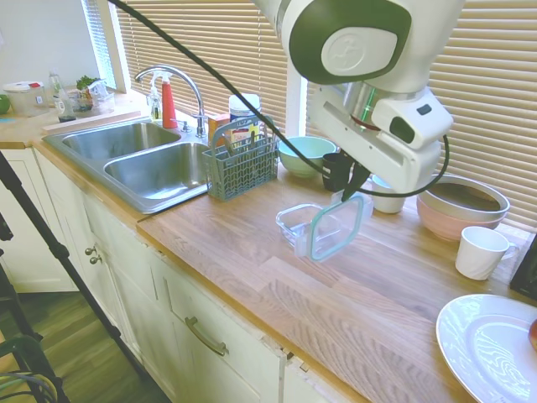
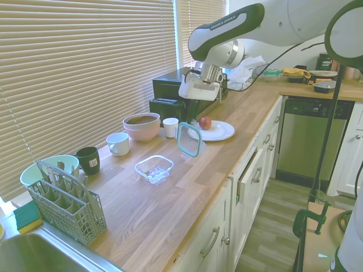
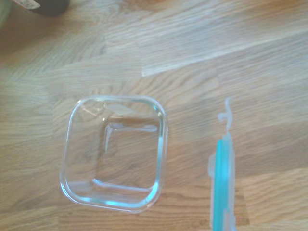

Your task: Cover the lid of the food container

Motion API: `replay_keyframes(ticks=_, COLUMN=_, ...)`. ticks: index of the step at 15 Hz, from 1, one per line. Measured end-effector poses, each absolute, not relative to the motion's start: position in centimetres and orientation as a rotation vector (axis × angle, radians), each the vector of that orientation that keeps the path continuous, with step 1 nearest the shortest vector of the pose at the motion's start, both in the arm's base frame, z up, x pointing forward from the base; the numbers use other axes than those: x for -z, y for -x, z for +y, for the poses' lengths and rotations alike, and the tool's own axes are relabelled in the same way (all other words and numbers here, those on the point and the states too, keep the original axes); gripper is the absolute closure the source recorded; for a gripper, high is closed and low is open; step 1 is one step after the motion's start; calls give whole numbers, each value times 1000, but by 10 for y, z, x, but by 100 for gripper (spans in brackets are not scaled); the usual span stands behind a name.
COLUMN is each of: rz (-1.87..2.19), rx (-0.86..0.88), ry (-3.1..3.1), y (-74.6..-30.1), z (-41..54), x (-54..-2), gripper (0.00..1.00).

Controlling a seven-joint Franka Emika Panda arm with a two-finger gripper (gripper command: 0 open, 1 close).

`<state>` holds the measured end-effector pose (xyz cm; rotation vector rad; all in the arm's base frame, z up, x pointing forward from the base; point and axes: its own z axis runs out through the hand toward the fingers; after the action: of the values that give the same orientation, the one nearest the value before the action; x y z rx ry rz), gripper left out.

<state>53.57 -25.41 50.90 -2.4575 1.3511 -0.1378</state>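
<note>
The clear glass food container [image 1: 299,225] [image 2: 154,168] [image 3: 115,154] sits empty and uncovered on the wooden counter [image 1: 336,294]. The lid [image 1: 336,228] [image 2: 188,139], clear with a teal rim, hangs upright on edge just above the counter, close beside the container on the plate's side. My gripper [image 1: 357,180] [image 2: 191,118] is shut on the lid's top edge. In the wrist view the lid [image 3: 222,183] shows edge-on, apart from the container.
A pink bowl [image 1: 463,206], white cup [image 1: 481,252], dark cup [image 1: 336,170] and mint-green bowl [image 1: 306,155] line the window side. A grey utensil caddy [image 1: 242,164] stands by the sink [image 1: 151,159]. A white plate [image 2: 215,131] carries an apple [image 2: 205,122].
</note>
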Motion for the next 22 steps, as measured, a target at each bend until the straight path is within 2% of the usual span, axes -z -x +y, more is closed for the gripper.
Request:
replay_keyframes(ticks=6, rz=1330, rx=120, ry=2494, y=-570, z=-221, x=-518, gripper=100)
replay_keyframes(ticks=22, rz=1341, rx=82, ry=2534, y=-612, z=-183, x=-499, gripper=100)
